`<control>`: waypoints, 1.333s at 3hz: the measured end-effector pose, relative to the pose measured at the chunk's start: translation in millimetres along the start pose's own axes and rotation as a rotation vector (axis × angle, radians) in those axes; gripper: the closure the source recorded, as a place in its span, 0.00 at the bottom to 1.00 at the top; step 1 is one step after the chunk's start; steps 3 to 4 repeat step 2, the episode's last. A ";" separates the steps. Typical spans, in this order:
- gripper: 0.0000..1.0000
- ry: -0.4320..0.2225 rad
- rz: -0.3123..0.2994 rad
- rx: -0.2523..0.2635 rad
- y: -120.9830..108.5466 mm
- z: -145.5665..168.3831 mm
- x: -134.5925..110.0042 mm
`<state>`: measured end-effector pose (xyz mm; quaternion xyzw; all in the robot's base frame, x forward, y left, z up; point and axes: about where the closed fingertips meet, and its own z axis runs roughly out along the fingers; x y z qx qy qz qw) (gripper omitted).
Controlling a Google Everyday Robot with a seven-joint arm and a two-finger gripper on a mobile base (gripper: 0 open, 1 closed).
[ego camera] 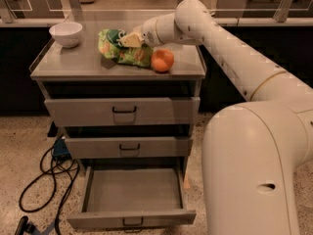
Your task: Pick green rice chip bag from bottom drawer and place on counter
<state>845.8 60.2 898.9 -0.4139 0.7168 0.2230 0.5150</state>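
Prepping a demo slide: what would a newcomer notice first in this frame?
The big white arm reaches in from the right of the view, its pincer at the green rice chip bag lying on the counter. An orange sits just right of the bag, a white bowl at the counter's back left. Below, the bottom drawer stands pulled open.
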 end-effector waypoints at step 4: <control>0.00 0.000 0.000 0.000 0.0 0.0 0.0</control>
